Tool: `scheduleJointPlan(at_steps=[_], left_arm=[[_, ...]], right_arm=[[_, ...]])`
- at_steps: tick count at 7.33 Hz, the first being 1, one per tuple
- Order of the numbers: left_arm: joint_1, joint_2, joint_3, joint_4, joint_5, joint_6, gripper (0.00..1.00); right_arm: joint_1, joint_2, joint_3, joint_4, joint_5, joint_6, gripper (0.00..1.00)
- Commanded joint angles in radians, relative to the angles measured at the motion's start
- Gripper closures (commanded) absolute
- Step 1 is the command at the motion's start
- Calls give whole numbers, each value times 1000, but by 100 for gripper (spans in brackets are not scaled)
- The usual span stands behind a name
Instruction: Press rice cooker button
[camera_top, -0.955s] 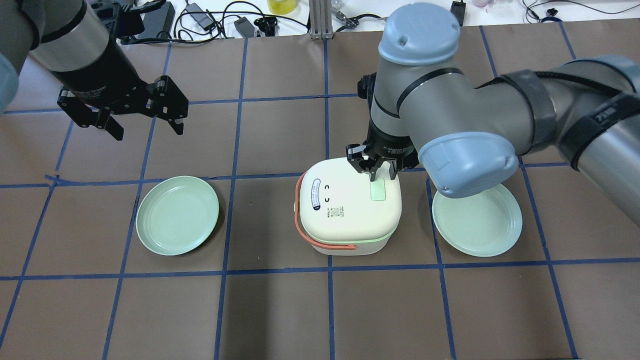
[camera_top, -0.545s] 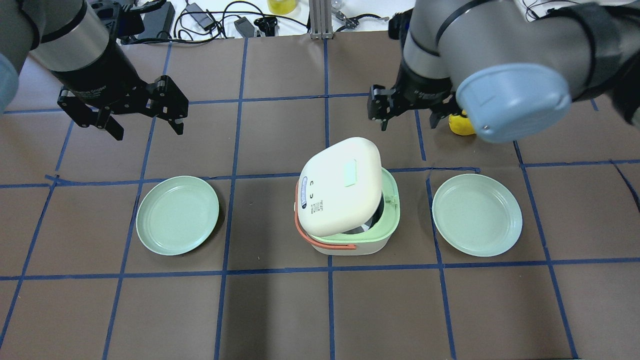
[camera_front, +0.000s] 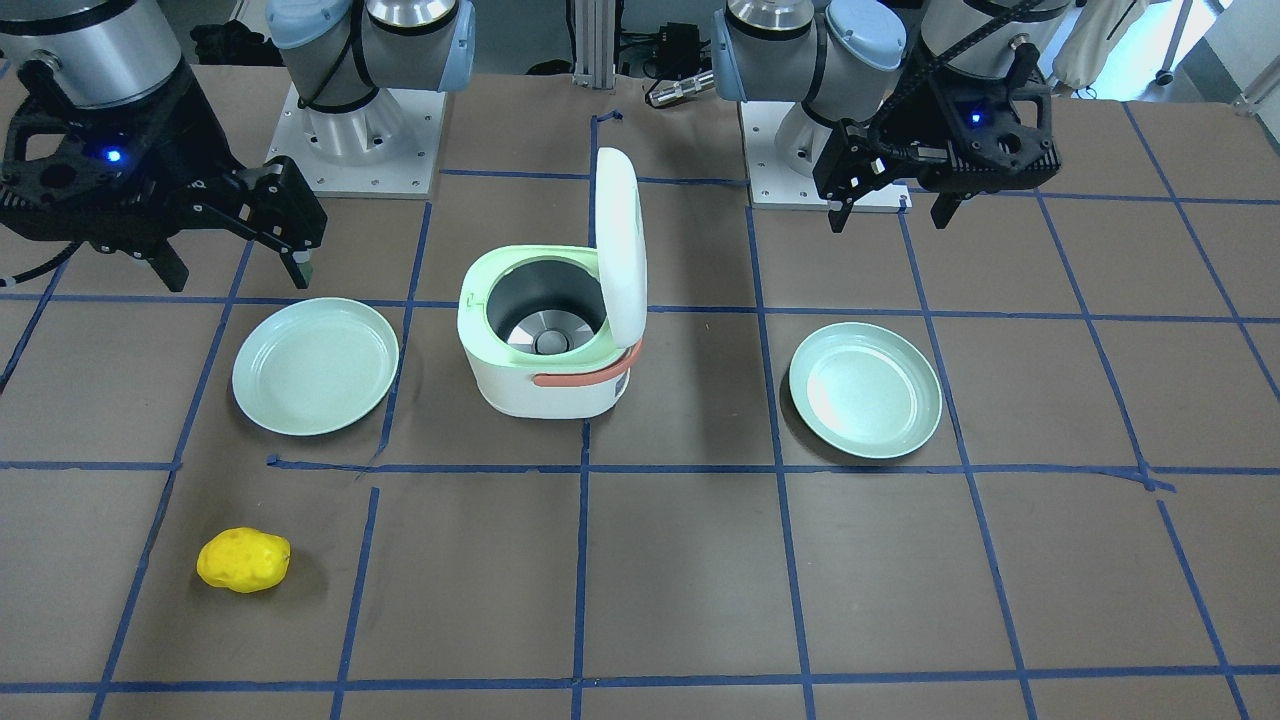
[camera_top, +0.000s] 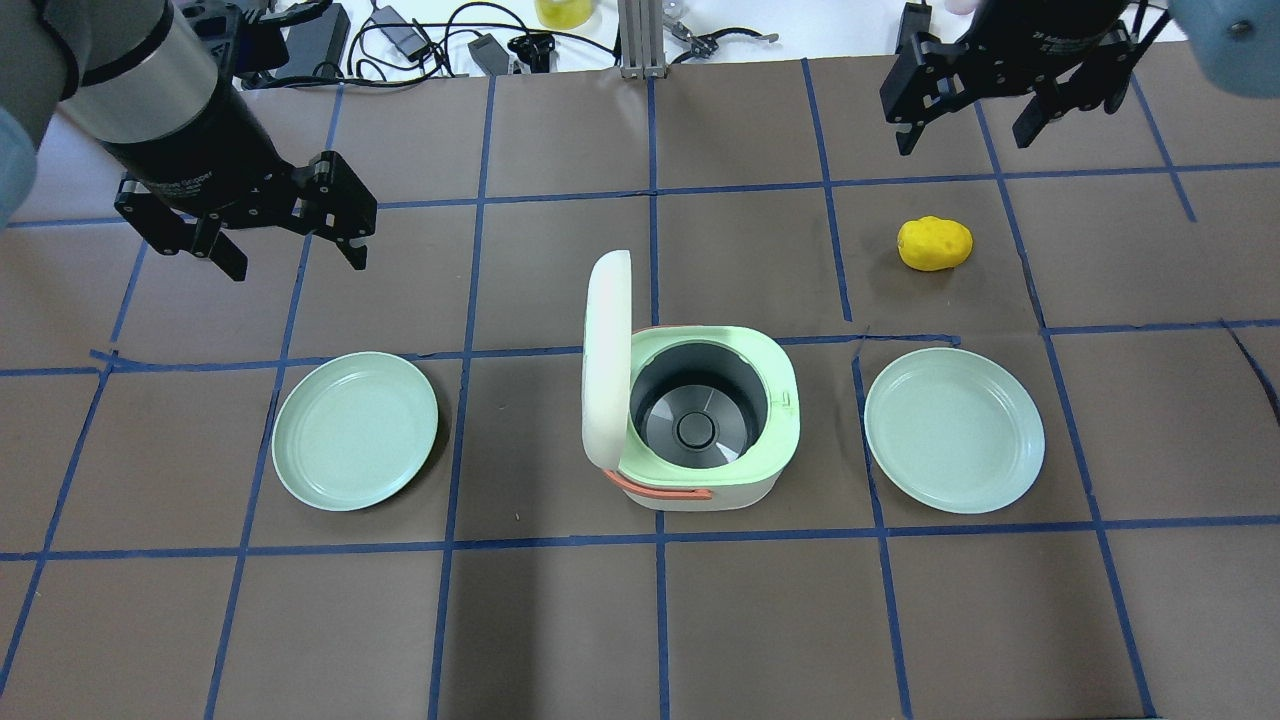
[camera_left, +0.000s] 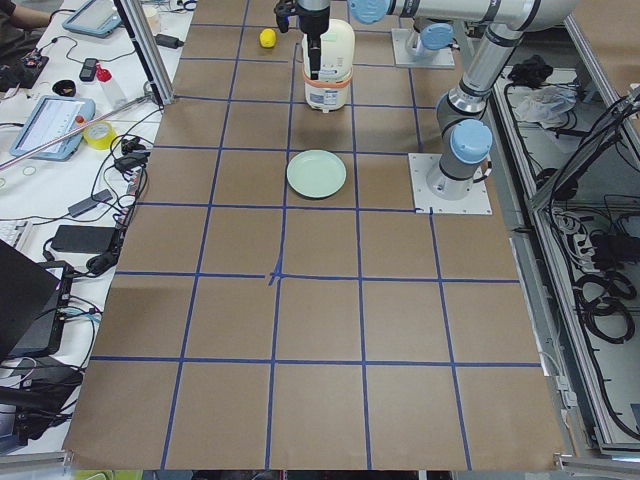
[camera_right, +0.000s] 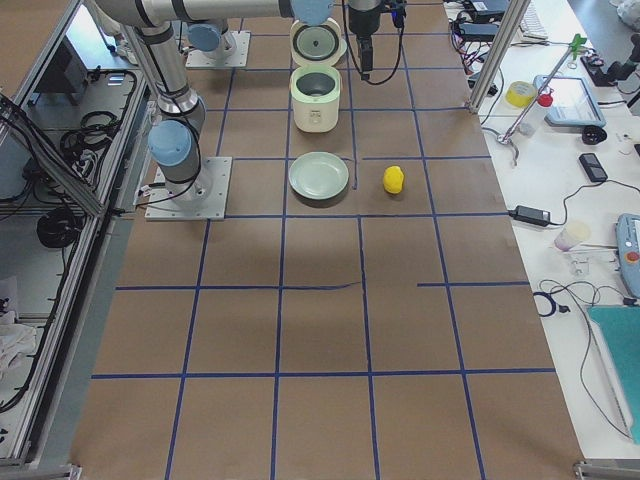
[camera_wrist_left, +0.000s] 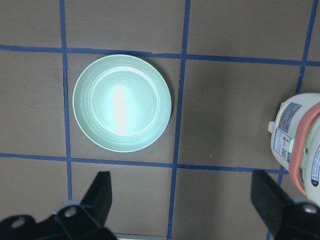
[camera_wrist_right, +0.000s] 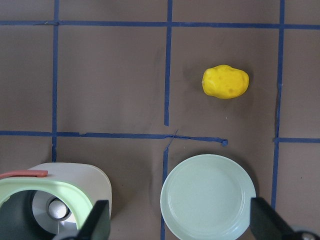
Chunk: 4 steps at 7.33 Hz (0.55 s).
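The white rice cooker (camera_top: 700, 492) with a green rim and an orange handle stands mid-table. Its lid (camera_top: 607, 360) stands upright, and the dark inner pot (camera_top: 695, 400) shows. It also shows in the front view (camera_front: 540, 385). The lid's button is turned away and does not show. My right gripper (camera_top: 963, 145) is open and empty, high and far back right of the cooker in the top view, but back left of it in the front view (camera_front: 238, 278). My left gripper (camera_top: 300, 262) is open and empty, high at the back left in the top view, but at the back right in the front view (camera_front: 888, 222).
A pale green plate (camera_top: 355, 430) lies left of the cooker and another (camera_top: 953, 430) lies right of it. A yellow lumpy object (camera_top: 935, 244) lies behind the right plate. Cables and gear sit beyond the table's far edge.
My right gripper has left the lid's button and risen back to the far right. The lid has swung from shut to fully upright. The left arm has not moved.
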Motion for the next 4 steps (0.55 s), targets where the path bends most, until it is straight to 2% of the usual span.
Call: scheduleJointPlan(at_steps=[1,4], left_arm=[[0,0,0,0,0,0,0],[0,0,0,0,0,0,0]], right_arm=[[-8,-1,7,-55,-1,4,0],[-6,-1,10,-50,1,4,0]])
